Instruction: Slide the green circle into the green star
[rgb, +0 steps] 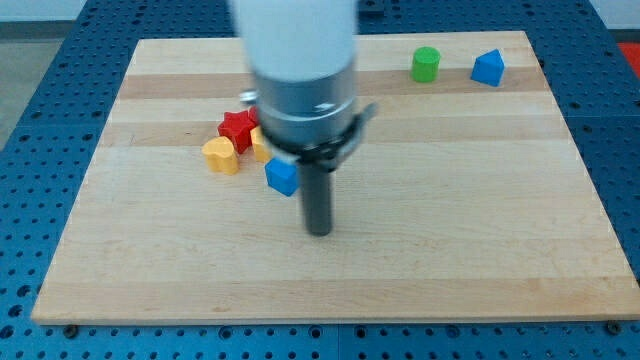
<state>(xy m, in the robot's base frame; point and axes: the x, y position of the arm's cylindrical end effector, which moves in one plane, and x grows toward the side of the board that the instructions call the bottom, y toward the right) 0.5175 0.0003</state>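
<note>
The green circle (426, 64) is a short green cylinder near the top right of the wooden board (450, 230). No green star shows; the arm's body may hide it. My tip (319, 230) rests on the board near its middle, far to the lower left of the green circle. It stands just to the lower right of a blue cube (282, 176), apart from it.
A blue triangular block (488, 68) sits right of the green circle. A red star (238, 129), a yellow heart (220, 155) and another yellow block (260, 146), partly hidden, cluster left of the arm. Blue perforated table surrounds the board.
</note>
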